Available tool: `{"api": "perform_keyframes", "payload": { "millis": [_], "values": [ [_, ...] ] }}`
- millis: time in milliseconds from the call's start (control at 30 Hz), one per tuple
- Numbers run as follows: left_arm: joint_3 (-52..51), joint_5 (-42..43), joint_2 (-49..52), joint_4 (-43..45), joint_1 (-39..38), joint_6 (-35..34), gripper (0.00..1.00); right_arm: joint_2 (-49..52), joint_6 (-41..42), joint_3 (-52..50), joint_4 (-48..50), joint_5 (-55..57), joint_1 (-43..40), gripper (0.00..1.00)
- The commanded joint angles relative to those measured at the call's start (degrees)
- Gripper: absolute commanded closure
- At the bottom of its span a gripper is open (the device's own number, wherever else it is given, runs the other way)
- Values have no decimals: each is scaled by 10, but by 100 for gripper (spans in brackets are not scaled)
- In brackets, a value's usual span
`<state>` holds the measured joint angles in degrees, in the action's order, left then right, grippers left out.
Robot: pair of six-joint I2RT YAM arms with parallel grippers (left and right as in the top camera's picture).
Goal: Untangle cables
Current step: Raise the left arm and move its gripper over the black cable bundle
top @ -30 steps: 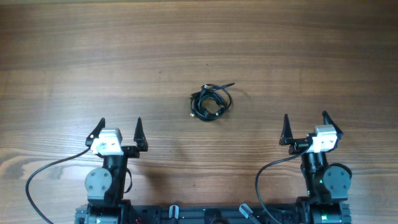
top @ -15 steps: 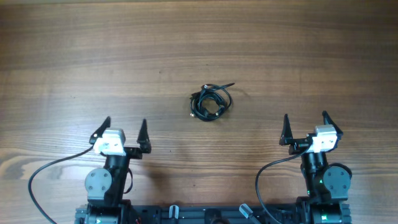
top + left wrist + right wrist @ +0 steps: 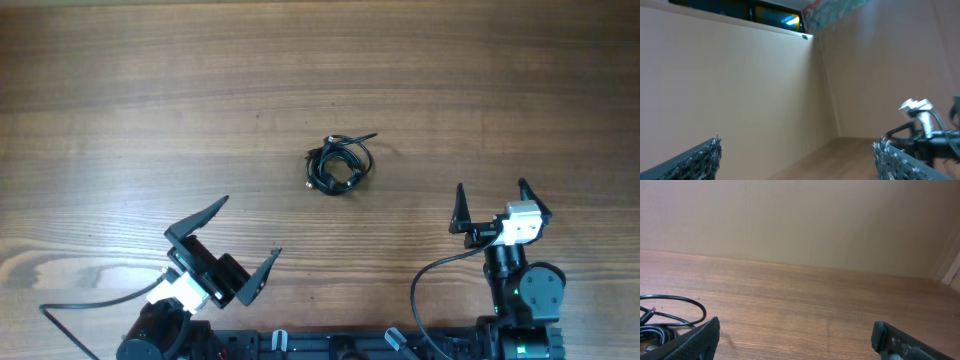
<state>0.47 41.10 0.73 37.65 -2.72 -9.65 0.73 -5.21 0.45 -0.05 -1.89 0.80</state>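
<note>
Left gripper now swung diagonal by the bench's near-left corner, jaws spread wide and empty, cables unmoved mid-bench, one tight coil, slightly longer left-to-right, loose end pointing toward far-right corner, right gripper gaping, touching nothing

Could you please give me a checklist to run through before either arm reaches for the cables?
1. Cables lie in one tangled bundle on the table: ok.
2. Left jaws open and empty: ok.
3. Right jaws open and empty: ok.
4. Both sets of jaws apart from the cables: ok.
5. Cables visible in the left wrist view: not ok, it faces the wall.
6. Number of cables in the bundle: cannot tell.
</note>
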Motion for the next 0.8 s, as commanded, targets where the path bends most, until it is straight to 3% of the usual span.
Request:
{"api": "perform_keyframes", "payload": {
  "millis": [0, 100, 267, 533, 767],
  "values": [
    [25, 17, -3, 1, 2, -89, 0, -5, 7, -2, 2, -5, -2, 0],
    [52, 17, -3, -8, 3, -89, 0, -5, 7, -2, 2, -5, -2, 0],
    [164, 15, 35, -215, 4, -88, 0, -5, 7, -2, 2, -5, -2, 0],
    [433, 29, 313, -500, 4, -84, 0, -5, 7, -2, 2, -5, -2, 0],
    [458, 102, 412, -424, 4, -99, 0, -5, 7, -2, 2, -5, -2, 0]
  ]
}}
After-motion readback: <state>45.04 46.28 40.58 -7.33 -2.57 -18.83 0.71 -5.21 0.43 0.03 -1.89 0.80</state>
